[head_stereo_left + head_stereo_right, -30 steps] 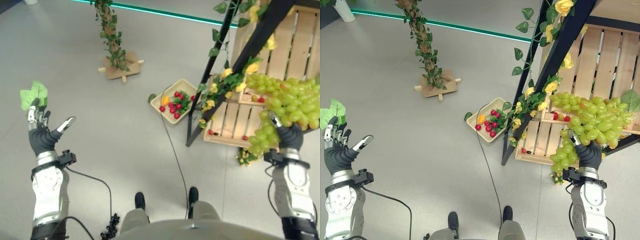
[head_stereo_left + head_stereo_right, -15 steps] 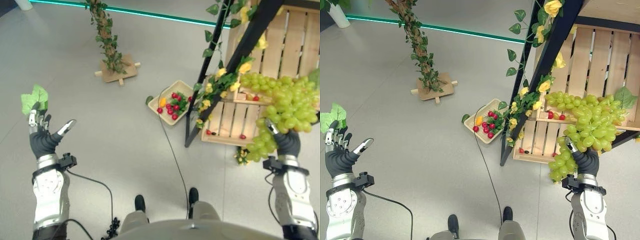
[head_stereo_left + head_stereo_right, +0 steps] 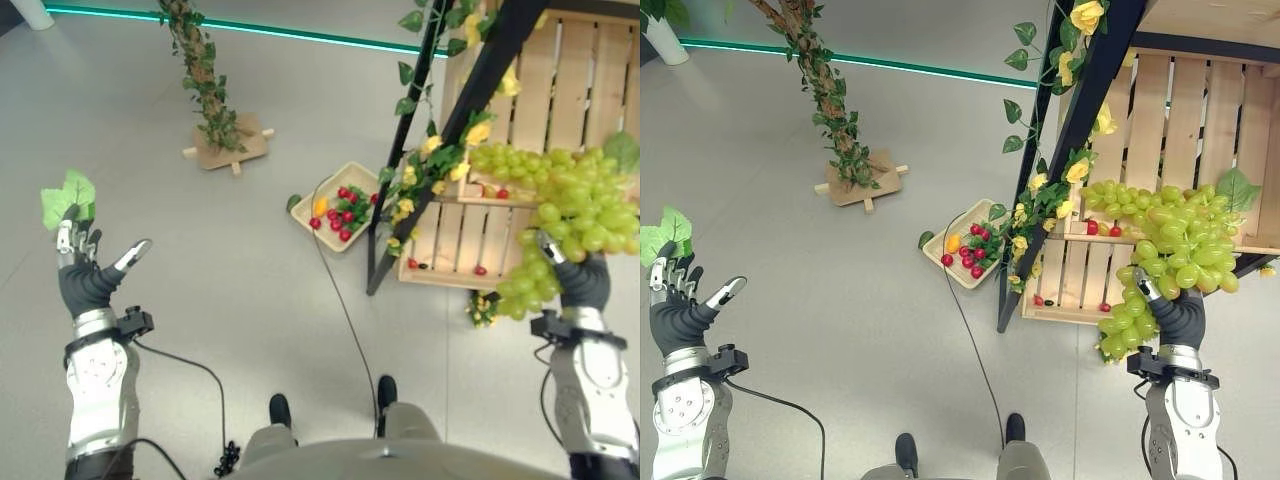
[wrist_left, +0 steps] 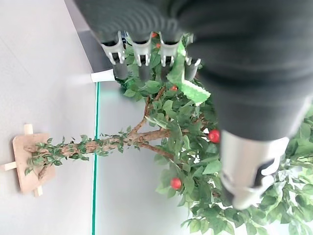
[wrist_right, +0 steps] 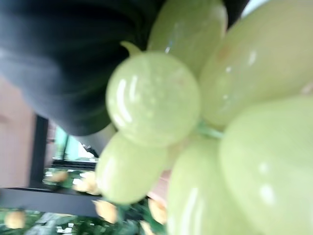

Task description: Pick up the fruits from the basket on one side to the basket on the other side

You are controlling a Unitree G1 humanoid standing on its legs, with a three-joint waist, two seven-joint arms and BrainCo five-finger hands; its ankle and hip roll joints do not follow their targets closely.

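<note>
At the right edge of the frame you have your right hand [image 3: 1176, 312] raised at a big bunch of pale green grapes [image 3: 1175, 238]; the bunch hangs around the hand and hides most of its fingers, so you cannot tell whether they are curled round the fruit or straight; in the right wrist view the grapes [image 5: 195, 117] press right up against the dark cover.

At the left edge your left hand [image 3: 85, 272] is held up, fingers straight and spread with the thumb out to the side, holding a small sprig of light green leaves [image 3: 66, 192] between its fingertips.

Around the grapes: a slatted pale wooden crate shelf [image 3: 1160, 150] fills the upper right, and the bunch overlaps its front edge; a few small red fruits [image 3: 1098, 228] lie on the shelf just beside the grapes; a black slanted metal post [image 3: 1070, 140] wound with yellow flowers and green leaves crosses in front of the crate.

On the grey floor, centre frame, a shallow square beige basket [image 3: 336, 204] holds small red fruits and one orange one; in the upper left a leafy vine trunk on a wooden cross base [image 3: 215, 130] stands well apart.
</note>
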